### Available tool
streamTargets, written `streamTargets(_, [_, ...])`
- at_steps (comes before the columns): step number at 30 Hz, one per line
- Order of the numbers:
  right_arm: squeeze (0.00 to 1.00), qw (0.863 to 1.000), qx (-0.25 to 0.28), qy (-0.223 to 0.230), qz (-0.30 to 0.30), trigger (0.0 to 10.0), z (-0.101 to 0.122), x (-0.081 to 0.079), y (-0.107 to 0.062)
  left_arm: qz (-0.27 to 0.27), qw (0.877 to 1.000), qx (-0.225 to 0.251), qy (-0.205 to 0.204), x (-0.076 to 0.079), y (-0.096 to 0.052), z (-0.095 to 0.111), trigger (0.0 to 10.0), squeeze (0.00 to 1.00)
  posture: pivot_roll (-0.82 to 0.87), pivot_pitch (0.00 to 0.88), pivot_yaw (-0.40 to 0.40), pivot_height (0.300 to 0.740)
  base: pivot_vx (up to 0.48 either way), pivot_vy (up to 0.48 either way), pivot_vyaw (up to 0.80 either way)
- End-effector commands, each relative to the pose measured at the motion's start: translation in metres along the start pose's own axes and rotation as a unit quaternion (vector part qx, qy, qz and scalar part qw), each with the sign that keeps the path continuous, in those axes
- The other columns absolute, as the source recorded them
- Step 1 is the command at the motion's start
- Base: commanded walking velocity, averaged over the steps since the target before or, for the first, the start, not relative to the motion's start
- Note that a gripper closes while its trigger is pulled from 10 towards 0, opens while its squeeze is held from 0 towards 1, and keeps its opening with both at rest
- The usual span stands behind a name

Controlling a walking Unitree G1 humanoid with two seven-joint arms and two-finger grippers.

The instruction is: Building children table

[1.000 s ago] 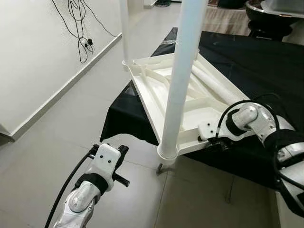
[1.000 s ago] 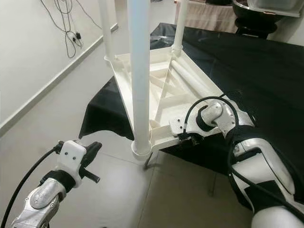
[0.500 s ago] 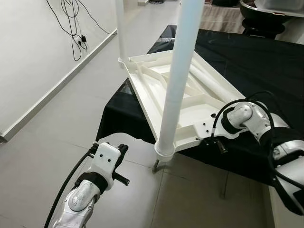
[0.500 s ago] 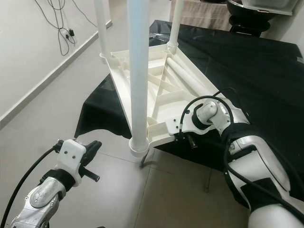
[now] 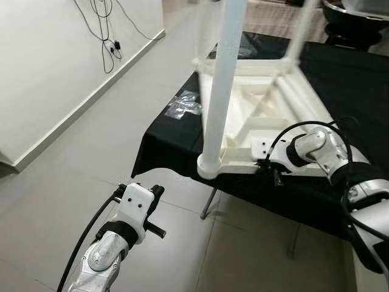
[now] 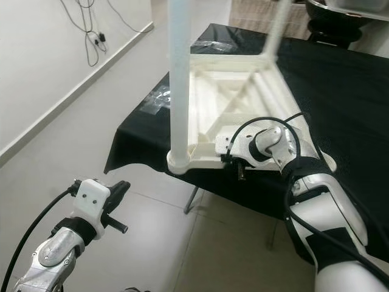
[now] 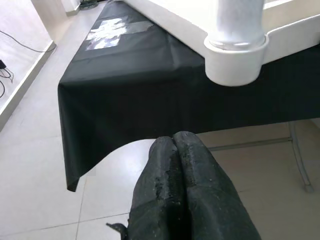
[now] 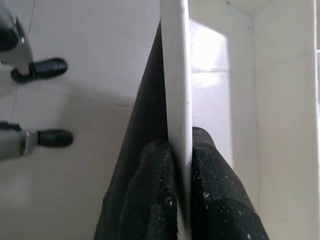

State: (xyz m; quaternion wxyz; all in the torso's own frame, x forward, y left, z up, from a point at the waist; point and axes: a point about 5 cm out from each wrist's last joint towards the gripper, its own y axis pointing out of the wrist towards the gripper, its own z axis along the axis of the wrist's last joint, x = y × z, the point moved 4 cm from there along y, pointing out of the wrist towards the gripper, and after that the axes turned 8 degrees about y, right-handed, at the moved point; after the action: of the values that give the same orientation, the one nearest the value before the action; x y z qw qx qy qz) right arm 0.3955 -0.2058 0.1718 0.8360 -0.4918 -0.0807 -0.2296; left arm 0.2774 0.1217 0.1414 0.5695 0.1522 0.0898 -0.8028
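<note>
While gripped, tabletop (image 6: 226,103) lies inverted.

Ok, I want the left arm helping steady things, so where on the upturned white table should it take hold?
Probably the thin rim of the upturned white table near its corner leg, approached from the floor side. The right gripper already pinches that flat rim edge-on, so the shape suits two fingers. The left gripper is shut and must open first.
</note>
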Motion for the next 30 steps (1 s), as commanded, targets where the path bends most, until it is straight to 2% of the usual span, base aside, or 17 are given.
streamTargets(1, [0.0, 0.999, 0.043, 0.022, -0.019, 0.0, 0.007, 0.001, 0.001, -0.004, 1.0, -0.01, -0.003, 0.002, -0.002, -0.005, 10.0, 0.0, 0.1, 0.161, -0.011, 0.74, 0.0, 0.0, 0.0])
streamTargets(4, [0.0, 0.998, 0.061, 0.023, -0.014, 0.0, 0.015, -0.004, 0.007, -0.004, 1.0, -0.011, -0.003, 0.002, -0.002, -0.006, 10.0, 0.0, 0.1, 0.16, -0.011, 0.74, 0.0, 0.0, 0.0])
streamTargets(7, [0.0, 0.994, 0.106, 0.03, -0.026, 0.0, 0.036, -0.008, 0.017, -0.005, 1.0, -0.011, -0.002, 0.003, -0.002, -0.006, 10.0, 0.0, 0.1, 0.157, -0.009, 0.74, 0.0, 0.0, 0.0])
streamTargets(8, [0.0, 0.987, 0.15, 0.04, -0.045, 4.0, 0.059, -0.009, 0.027, -0.005, 1.0, -0.011, -0.002, 0.002, -0.002, -0.006, 10.0, 0.0, 0.1, 0.156, -0.008, 0.74, 0.0, 0.0, 0.0])
streamTargets(9, [0.0, 0.975, 0.203, 0.069, -0.061, 10.0, 0.087, -0.012, 0.036, -0.005, 1.0, -0.011, -0.002, 0.002, -0.002, -0.006, 10.0, 0.0, 0.1, 0.159, -0.009, 0.74, 0.0, 0.0, 0.0])
streamTargets(10, [0.0, 0.975, 0.203, 0.069, -0.061, 10.0, 0.087, -0.012, 0.036, -0.005, 1.0, -0.011, -0.002, 0.002, -0.002, -0.006, 10.0, 0.0, 0.1, 0.159, -0.009, 0.74, 0.0, 0.0, 0.0])
streamTargets(11, [0.0, 0.962, 0.248, 0.089, -0.079, 10.0, 0.114, -0.014, 0.042, -0.005, 1.0, -0.011, -0.002, 0.002, -0.001, -0.006, 10.0, 0.0, 0.1, 0.16, -0.008, 0.74, 0.0, 0.0, 0.0])
streamTargets(13, [0.0, 0.962, 0.248, 0.089, -0.079, 10.0, 0.114, -0.014, 0.042, -0.005, 1.0, -0.011, -0.002, 0.002, -0.001, -0.006, 10.0, 0.0, 0.1, 0.16, -0.008, 0.74, 0.0, 0.0, 0.0])
streamTargets(14, [0.0, 0.948, 0.285, 0.105, -0.097, 10.0, 0.137, -0.015, 0.046, -0.004, 1.0, -0.01, -0.002, 0.002, -0.001, -0.006, 10.0, 0.0, 0.1, 0.162, -0.005, 0.74, 0.0, 0.0, 0.0])
streamTargets(15, [0.0, 0.948, 0.285, 0.105, -0.097, 10.0, 0.137, -0.015, 0.046, -0.004, 1.0, -0.01, -0.002, 0.002, -0.001, -0.006, 10.0, 0.0, 0.1, 0.162, -0.005, 0.74, 0.0, 0.0, 0.0])
streamTargets(16, [0.0, 0.936, 0.311, 0.116, -0.115, 10.0, 0.156, -0.014, 0.047, -0.004, 1.0, -0.01, -0.002, 0.002, -0.001, -0.005, 10.0, 0.0, 0.11, 0.167, -0.006, 0.74, 0.0, 0.0, 0.0])
streamTargets(17, [0.0, 0.936, 0.311, 0.116, -0.115, 10.0, 0.156, -0.014, 0.047, -0.004, 1.0, -0.01, -0.002, 0.002, -0.001, -0.005, 10.0, 0.0, 0.11, 0.167, -0.006, 0.74, 0.0, 0.0, 0.0])
streamTargets(18, [0.0, 0.928, 0.324, 0.119, -0.143, 10.0, 0.168, -0.011, 0.046, -0.003, 1.0, -0.01, -0.002, 0.001, 0.0, -0.005, 10.0, 0.0, 0.1, 0.166, -0.008, 0.74, 0.0, 0.0, 0.0])
streamTargets(20, [0.0, 0.928, 0.324, 0.119, -0.143, 10.0, 0.168, -0.011, 0.046, -0.003, 1.0, -0.01, -0.002, 0.001, 0.0, -0.005, 10.0, 0.0, 0.1, 0.166, -0.008, 0.74, 0.0, 0.0, 0.0])
streamTargets(24, [0.0, 0.904, 0.335, 0.112, -0.239, 10.0, 0.182, 0.011, 0.032, -0.001, 1.0, -0.009, -0.002, 0.0, 0.0, -0.004, 10.0, 0.0, 0.1, 0.175, -0.01, 0.74, 0.0, 0.0, 0.0])
streamTargets(25, [0.0, 0.904, 0.335, 0.112, -0.239, 10.0, 0.182, 0.011, 0.032, -0.001, 1.0, -0.009, -0.002, 0.0, 0.0, -0.004, 10.0, 0.0, 0.1, 0.175, -0.01, 0.74, 0.0, 0.0, 0.0])
streamTargets(30, [0.0, 0.894, 0.335, 0.064, -0.291, 10.0, 0.191, 0.017, 0.022, -0.001, 1.0, -0.009, -0.003, 0.001, 0.0, -0.004, 10.0, 0.0, 0.11, 0.178, -0.007, 0.74, 0.0, 0.0, 0.0])
